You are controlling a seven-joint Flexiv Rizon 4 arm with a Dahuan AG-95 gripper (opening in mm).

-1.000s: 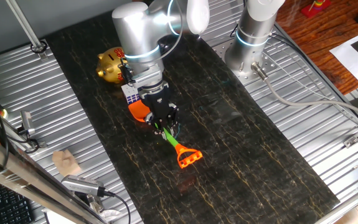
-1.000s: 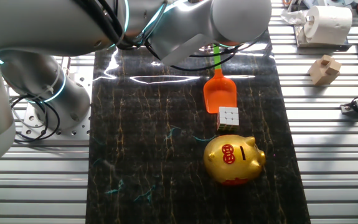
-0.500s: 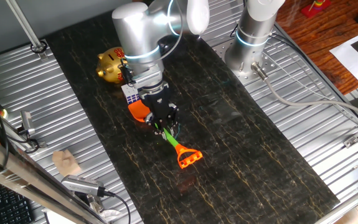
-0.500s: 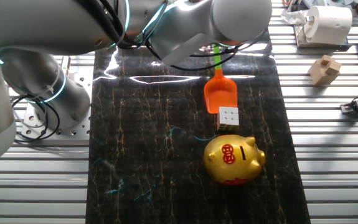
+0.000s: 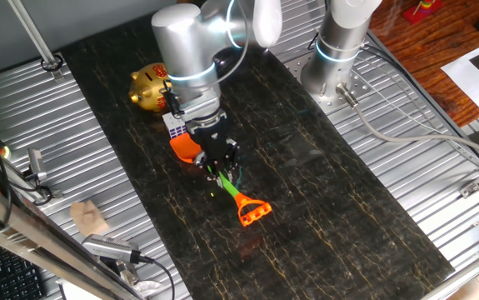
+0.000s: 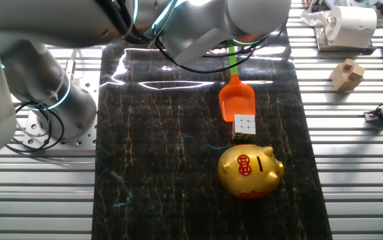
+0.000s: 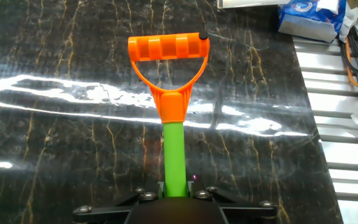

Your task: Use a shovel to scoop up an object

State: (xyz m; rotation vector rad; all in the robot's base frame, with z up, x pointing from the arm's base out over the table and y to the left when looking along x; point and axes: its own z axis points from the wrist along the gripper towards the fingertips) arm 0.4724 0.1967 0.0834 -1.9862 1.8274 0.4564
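Observation:
The shovel has an orange blade [image 6: 236, 101], a green shaft [image 7: 174, 155] and an orange loop handle [image 5: 252, 210]. My gripper [image 5: 221, 168] is shut on the green shaft, seen in the hand view with the gripper [image 7: 173, 188] clamping both sides. The blade's front edge lies right against the object, a small cube with white squares [image 6: 244, 125], whose blue side [image 5: 175, 127] peeks out beside the arm. The cube rests on the dark mat, touching or nearly touching the blade tip.
A gold piggy bank [image 6: 249, 171] stands just beyond the cube. A wooden block [image 6: 348, 73] and a paper roll [image 6: 351, 23] sit on the slatted metal at the side. The arm's base [image 5: 339, 50] stands at the mat's far edge.
The shovel blade has barely moved and is no nearer the cube; otherwise nothing visibly differs.

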